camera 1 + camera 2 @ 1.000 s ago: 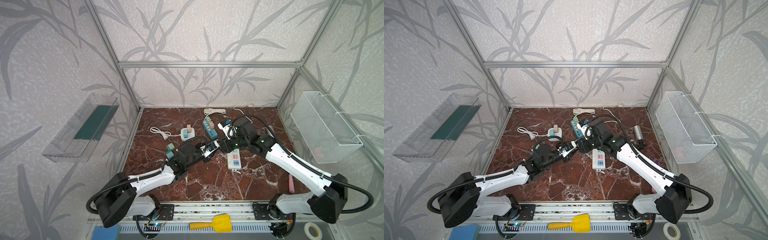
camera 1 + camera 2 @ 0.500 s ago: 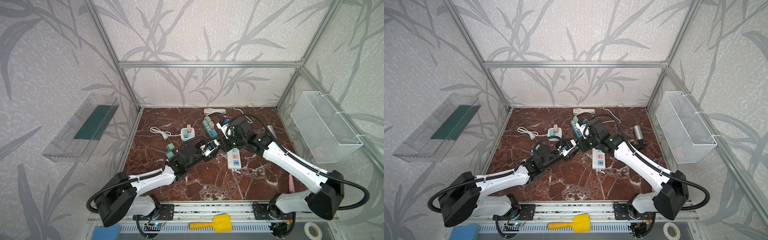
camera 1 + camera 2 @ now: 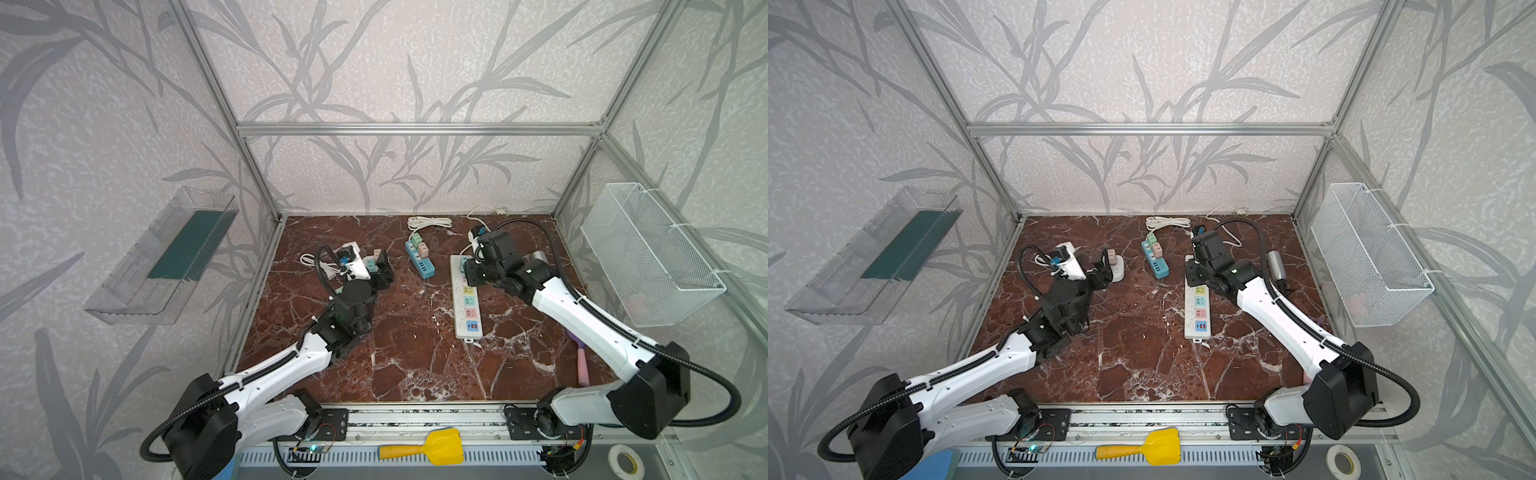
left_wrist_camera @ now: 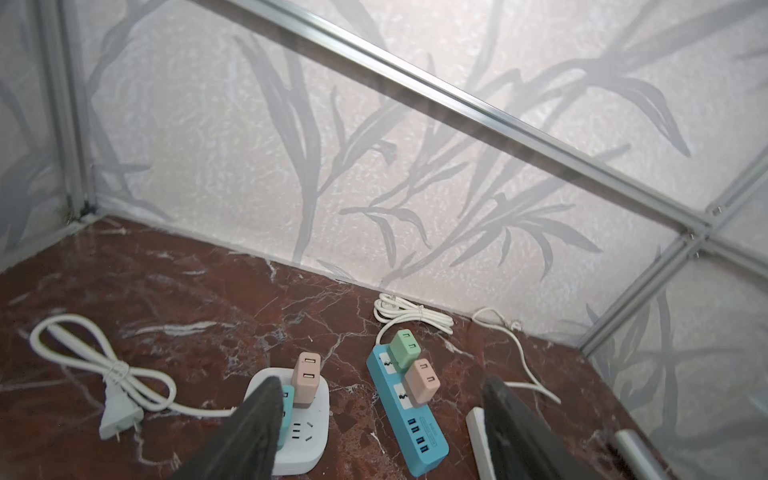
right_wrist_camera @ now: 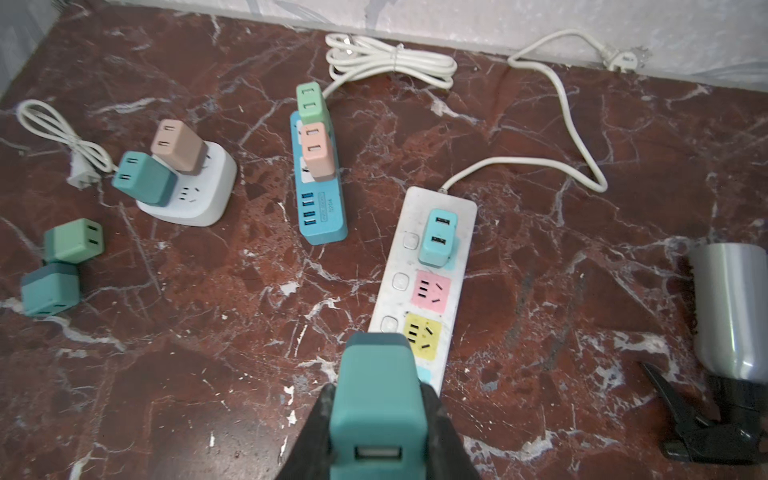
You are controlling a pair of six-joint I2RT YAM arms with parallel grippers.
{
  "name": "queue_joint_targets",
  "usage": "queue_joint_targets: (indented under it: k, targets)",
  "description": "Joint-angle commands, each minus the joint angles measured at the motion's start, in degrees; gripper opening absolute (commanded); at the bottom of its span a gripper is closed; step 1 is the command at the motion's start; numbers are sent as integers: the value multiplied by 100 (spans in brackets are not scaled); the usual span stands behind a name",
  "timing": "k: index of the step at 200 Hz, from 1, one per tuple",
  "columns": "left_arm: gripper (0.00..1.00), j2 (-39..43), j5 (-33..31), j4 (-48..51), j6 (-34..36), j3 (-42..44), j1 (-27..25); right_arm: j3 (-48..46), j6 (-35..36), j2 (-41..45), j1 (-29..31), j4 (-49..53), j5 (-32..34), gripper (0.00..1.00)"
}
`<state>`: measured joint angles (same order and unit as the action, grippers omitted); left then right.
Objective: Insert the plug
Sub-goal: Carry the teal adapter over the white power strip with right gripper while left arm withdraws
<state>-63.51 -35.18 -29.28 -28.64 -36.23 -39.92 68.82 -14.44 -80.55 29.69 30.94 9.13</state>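
Observation:
My right gripper [image 5: 376, 395] is shut on a teal cube plug [image 5: 376, 386], its USB port facing the wrist camera. It hangs over the near part of a long white power strip [image 5: 419, 266], close to the yellow socket [image 5: 422, 334]. Beyond that are a pink socket [image 5: 430, 291] and a light-blue plug [image 5: 436, 241] seated in the strip. In both top views this gripper [image 3: 473, 274] [image 3: 1198, 272] is above the strip's far end. My left gripper [image 4: 380, 399] [image 3: 382, 270] stands open and empty beside a white socket block [image 4: 307, 440].
A blue strip [image 4: 415, 432] carries green and beige plugs; the white block holds a beige plug [image 4: 306, 374] and a teal one. Two loose cubes [image 5: 75, 241] lie on the left. A silver cylinder [image 5: 729, 311] lies right of the strip. A wire basket [image 3: 648, 253] hangs on the right wall.
The grippers met mid-table; the right one shut on the plug and the left one let go. The left arm drew back left and the right arm carried the plug over the white strip.

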Motion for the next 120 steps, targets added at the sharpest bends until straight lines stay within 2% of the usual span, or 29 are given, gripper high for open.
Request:
queue_joint_targets:
  k: [1, 19, 75, 120]
  targets:
    - [74, 14, -249, 815, -1584, 58, 124, -105, -57, -296, -192, -176, 91, 0]
    - [73, 13, -174, 1161, -1906, -32, 164, -162, -96, -501, -237, -297, 47, 0]
    - [72, 66, -103, 1134, -1825, -26, 246, 37, -191, -1280, -523, -491, -270, 0]
    - [72, 24, 0, 1142, -1866, -33, 289, 489, -131, -1808, -665, -198, -347, 0]
